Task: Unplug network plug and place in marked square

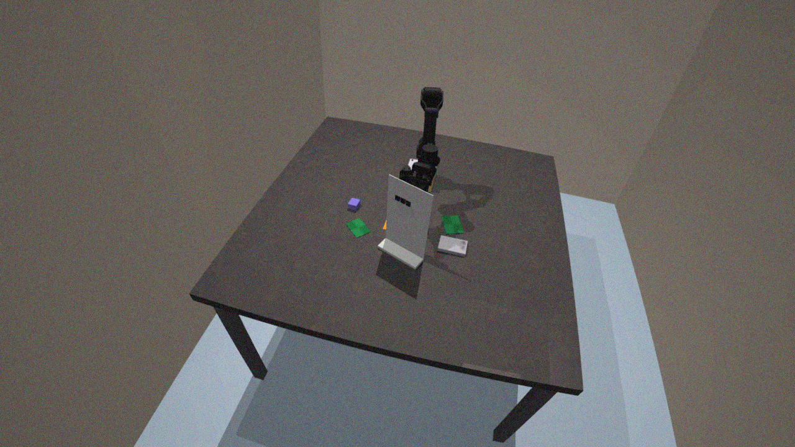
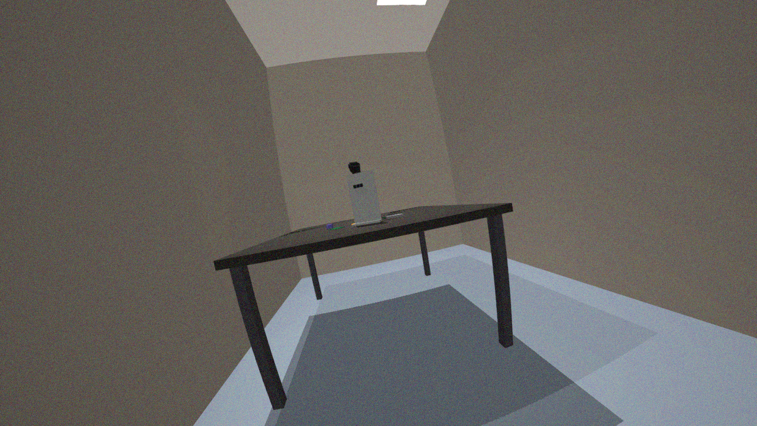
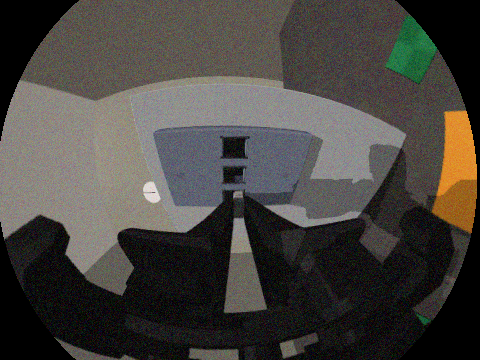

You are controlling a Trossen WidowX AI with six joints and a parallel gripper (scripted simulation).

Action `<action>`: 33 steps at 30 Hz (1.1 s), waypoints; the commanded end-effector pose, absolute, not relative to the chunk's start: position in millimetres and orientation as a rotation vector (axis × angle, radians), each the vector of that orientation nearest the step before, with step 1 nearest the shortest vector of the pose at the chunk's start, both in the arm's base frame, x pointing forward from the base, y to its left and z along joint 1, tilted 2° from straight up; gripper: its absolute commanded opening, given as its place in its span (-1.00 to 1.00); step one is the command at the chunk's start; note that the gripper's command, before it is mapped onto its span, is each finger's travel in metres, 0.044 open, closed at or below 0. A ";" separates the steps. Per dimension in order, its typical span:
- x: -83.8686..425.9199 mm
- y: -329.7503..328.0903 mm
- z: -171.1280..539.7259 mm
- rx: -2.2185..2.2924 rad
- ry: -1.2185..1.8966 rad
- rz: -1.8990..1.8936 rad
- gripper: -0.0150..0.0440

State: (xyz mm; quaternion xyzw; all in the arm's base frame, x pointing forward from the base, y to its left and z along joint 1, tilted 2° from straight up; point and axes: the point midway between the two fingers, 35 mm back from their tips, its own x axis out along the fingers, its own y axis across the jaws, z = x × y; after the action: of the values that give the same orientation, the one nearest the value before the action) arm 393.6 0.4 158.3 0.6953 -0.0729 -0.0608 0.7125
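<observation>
The upright grey panel (image 1: 408, 219) stands mid-table, also small in the exterior view (image 2: 364, 197). My gripper (image 1: 417, 176) is behind the panel's top edge, mostly hidden by it. In the wrist view the socket plate (image 3: 234, 163) shows two empty dark sockets above the network plug (image 3: 234, 188). My gripper's fingers have closed to a narrow point on the plug, which is mostly hidden by the fingertips. The plug still sits at the socket plate.
An orange patch (image 3: 456, 167) (image 1: 384, 225) lies beside the panel's foot. Green patches (image 1: 358, 226) (image 1: 452, 223), a grey tile (image 1: 451, 244) and a purple cube (image 1: 353, 203) lie around the panel. The arm's base column (image 1: 430, 119) stands behind.
</observation>
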 end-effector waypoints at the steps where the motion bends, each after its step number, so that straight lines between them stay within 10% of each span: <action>1: 395.2 0.9 158.1 1.544 -0.159 -0.133 -0.49; 33: 377.0 8.8 157.2 1.544 -0.158 -0.134 -0.49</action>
State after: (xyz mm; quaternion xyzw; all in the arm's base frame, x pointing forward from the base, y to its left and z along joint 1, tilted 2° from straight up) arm 382.2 6.5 157.0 0.6953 -0.0728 -0.0624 0.7123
